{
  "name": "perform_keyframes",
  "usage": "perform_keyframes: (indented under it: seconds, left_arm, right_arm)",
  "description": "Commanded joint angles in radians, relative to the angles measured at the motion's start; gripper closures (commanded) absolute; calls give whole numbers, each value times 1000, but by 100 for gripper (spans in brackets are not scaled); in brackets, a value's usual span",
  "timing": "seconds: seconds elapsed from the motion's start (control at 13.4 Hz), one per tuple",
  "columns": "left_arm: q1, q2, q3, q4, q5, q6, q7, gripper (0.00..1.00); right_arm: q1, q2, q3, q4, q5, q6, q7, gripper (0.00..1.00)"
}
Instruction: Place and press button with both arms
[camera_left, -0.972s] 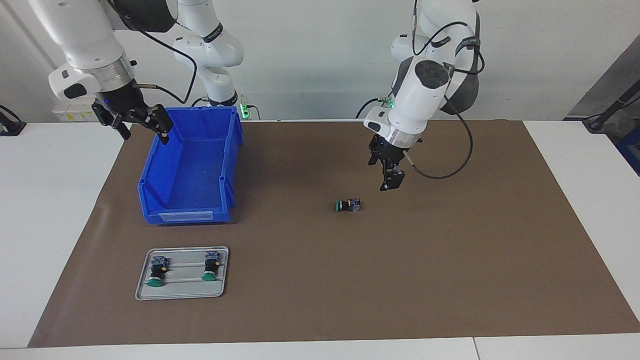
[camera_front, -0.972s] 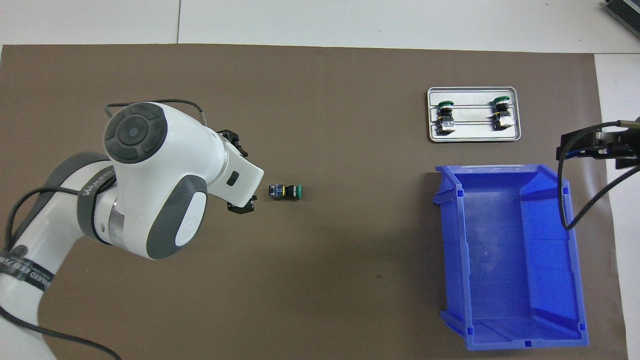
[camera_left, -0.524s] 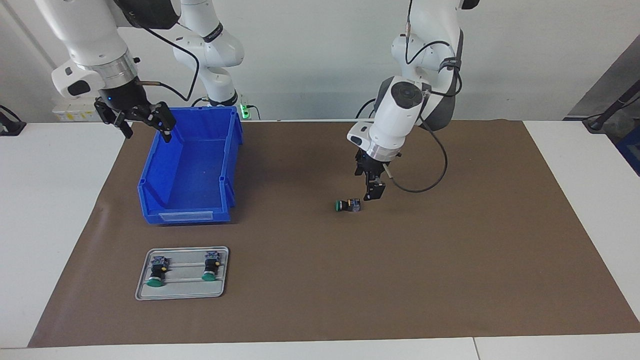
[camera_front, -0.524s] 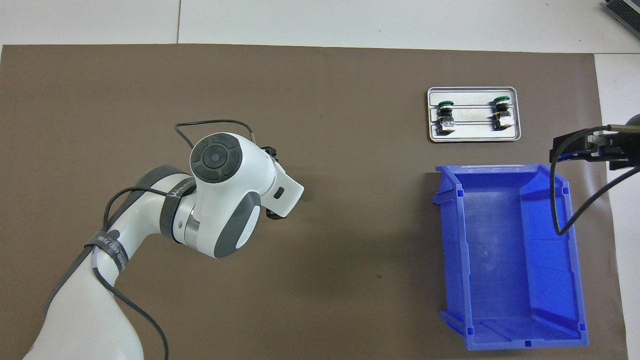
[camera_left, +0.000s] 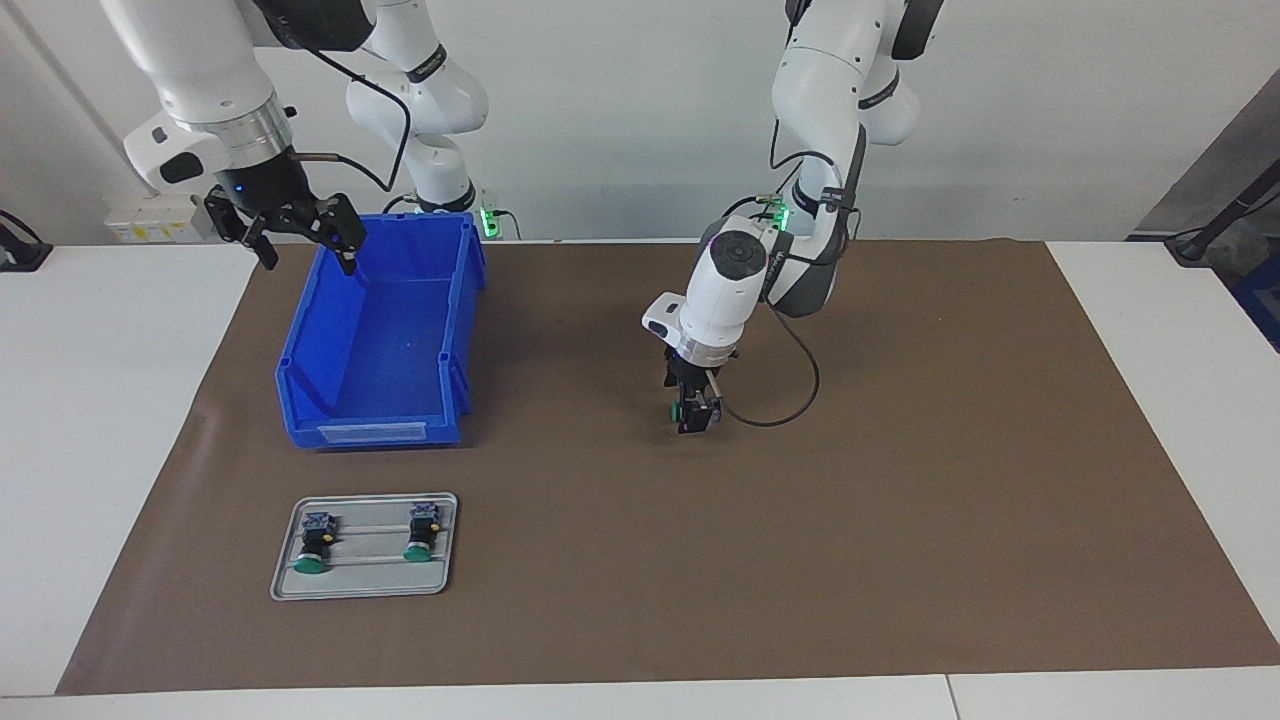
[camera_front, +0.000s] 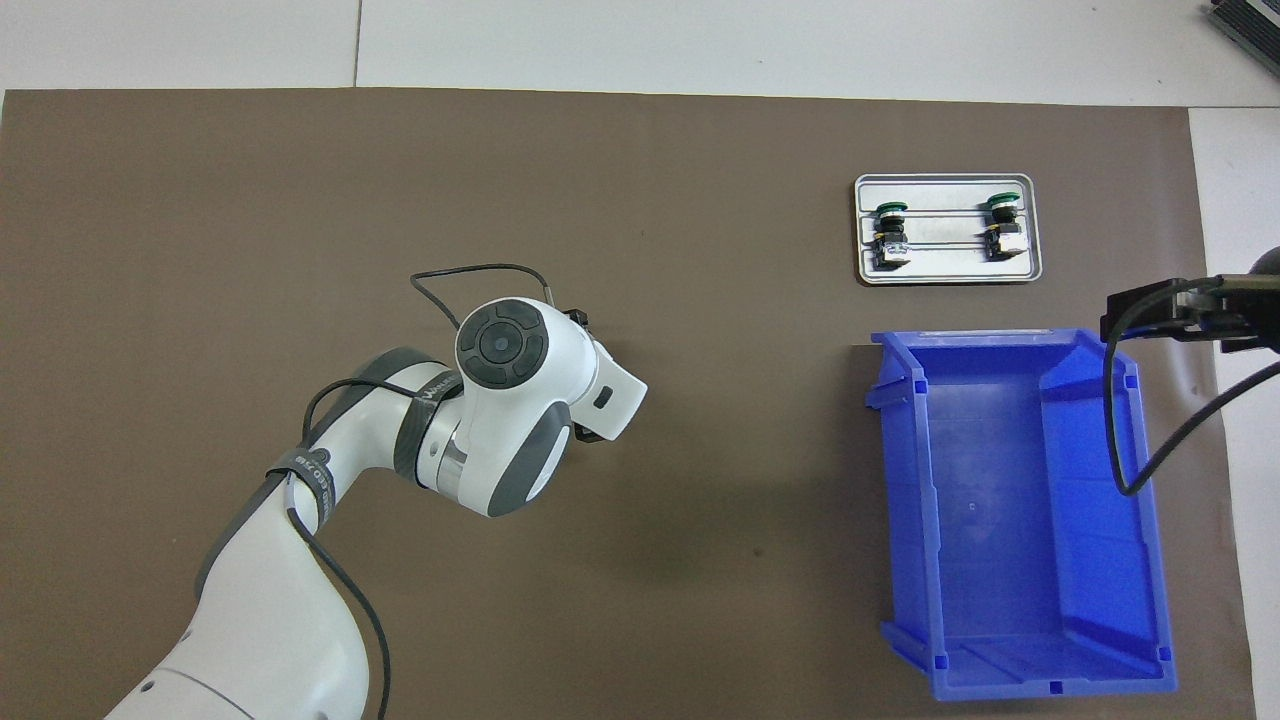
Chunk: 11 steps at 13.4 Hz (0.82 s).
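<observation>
Brown mat (camera_left: 900, 520) covers the middle of the table, and the button (camera_left: 680, 410) lies on its side on it, right at the left arm's end. The left gripper (camera_left: 693, 414) is down at the button with its fingers spread on both sides of it, not yet pinching. The right gripper (camera_left: 300, 232) hangs with fingers wide apart over the rim of the blue bin (camera_left: 380, 340). Two more buttons (camera_left: 312, 548) lie in a grey tray (camera_left: 440, 585), farther from the robots than the bin.
</observation>
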Motion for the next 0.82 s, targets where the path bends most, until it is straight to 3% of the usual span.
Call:
perform_keyframes:
  seconds: [0.0,0.75]
  left_arm:
    - [-23,7,18,2,-4,21,-19,8]
    - [-28,13,18,-22,-3,72,-46,28]
  right_arm:
    - [-8,-27,1,-39,2,21,-22,0]
    - [-9,-29,1,-44,3,23,-25,0]
